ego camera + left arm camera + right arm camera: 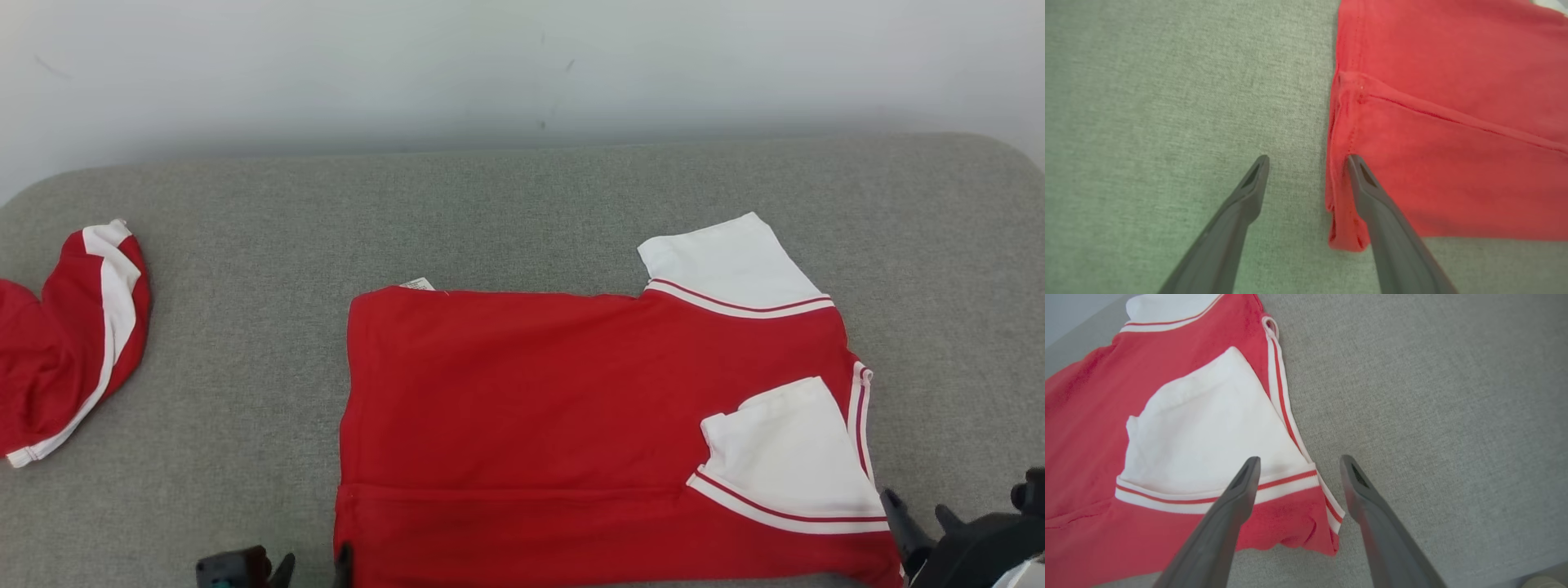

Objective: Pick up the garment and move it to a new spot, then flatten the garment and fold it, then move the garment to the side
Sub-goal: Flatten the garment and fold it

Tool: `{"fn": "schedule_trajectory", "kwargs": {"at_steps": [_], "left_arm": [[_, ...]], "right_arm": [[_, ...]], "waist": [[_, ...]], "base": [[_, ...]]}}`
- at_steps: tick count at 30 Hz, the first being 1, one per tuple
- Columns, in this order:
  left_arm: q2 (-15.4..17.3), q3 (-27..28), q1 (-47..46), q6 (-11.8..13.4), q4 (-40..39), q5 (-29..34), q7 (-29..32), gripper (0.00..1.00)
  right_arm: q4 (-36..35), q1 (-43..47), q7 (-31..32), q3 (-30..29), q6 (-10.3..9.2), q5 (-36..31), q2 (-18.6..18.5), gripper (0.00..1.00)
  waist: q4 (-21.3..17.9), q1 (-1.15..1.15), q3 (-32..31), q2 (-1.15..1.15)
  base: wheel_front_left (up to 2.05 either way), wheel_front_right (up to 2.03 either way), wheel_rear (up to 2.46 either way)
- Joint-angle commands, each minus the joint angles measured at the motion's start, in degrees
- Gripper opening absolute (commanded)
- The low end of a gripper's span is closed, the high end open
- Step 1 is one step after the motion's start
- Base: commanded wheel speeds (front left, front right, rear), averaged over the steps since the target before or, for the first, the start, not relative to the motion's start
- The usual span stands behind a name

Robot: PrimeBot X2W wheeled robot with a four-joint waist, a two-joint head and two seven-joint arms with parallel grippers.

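Our L gripper (1308, 157) & R gripper (1299, 458) both spread wide, holding nothing, at near corners of folded shirt (522, 408) on pad (245, 245).

soft, even, diffuse light, fairly bright. the pale wall (522, 65) darkens to a faint shadow band where it meets the grey surface (245, 204). the head view is sharp. both wrist views are softer and bend at the edges; in the left wrist view the red garment (1453, 163) looks washed out and the dark fingers (1229, 232) blur near the bottom.
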Motion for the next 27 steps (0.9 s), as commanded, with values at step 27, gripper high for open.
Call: {"fn": "schedule_trajectory", "kwargs": {"at_steps": [27], "left_arm": [[13.23, 5.73, -42.90, -3.80, -3.79, -9.30, 39.04, 1.00]], "right_arm": [[10.52, -52.10, 15.96, 21.71, 0.06, -0.76, -10.69, 1.00]], "waist": [[-5.39, 0.00, 22.28, 0.00]], "base": [[0.00, 0.00, 0.00]]}}
